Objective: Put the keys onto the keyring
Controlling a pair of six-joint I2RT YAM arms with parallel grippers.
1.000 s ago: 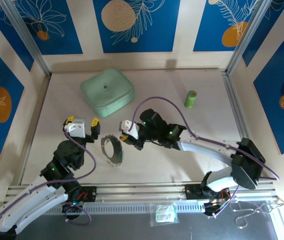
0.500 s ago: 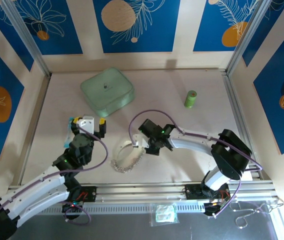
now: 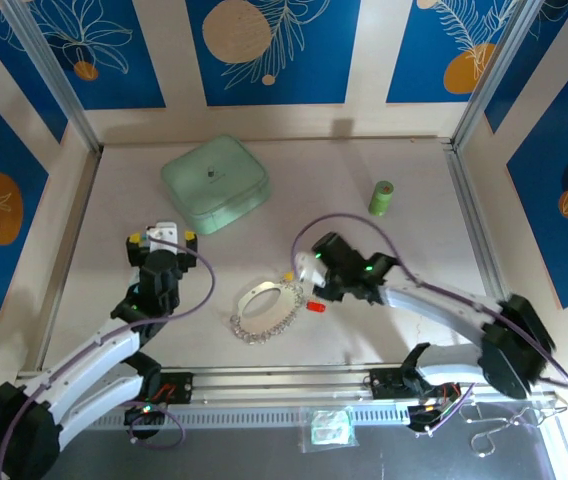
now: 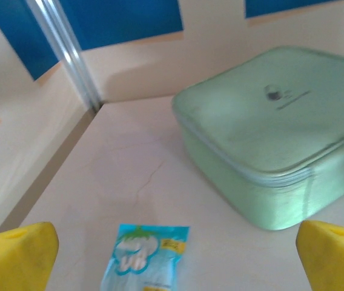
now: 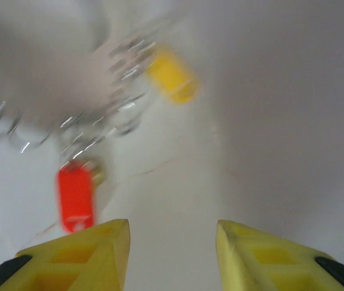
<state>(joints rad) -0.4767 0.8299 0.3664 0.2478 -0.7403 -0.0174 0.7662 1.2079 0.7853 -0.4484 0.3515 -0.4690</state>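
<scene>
Right gripper (image 5: pixel 172 248) let go: jaws parted partway, nothing between. Keyring (image 3: pixel 267 312), held upright a second earlier, lay flat mid-table toward near edge. Red key (image 5: pixel 75 197) and yellow key (image 5: pixel 172 76) sat just beside chain; blur hid whether threaded. Left gripper (image 3: pixel 162 237) backed toward left edge, spread wide, empty. Probably finishing release.

The white arms (image 3: pixel 76 366) carry black joints (image 3: pixel 497 358), purple cables (image 3: pixel 342 217), yellow fingers (image 5: pixel 78 254) and seemingly green lights (image 3: pixel 368 266).
</scene>
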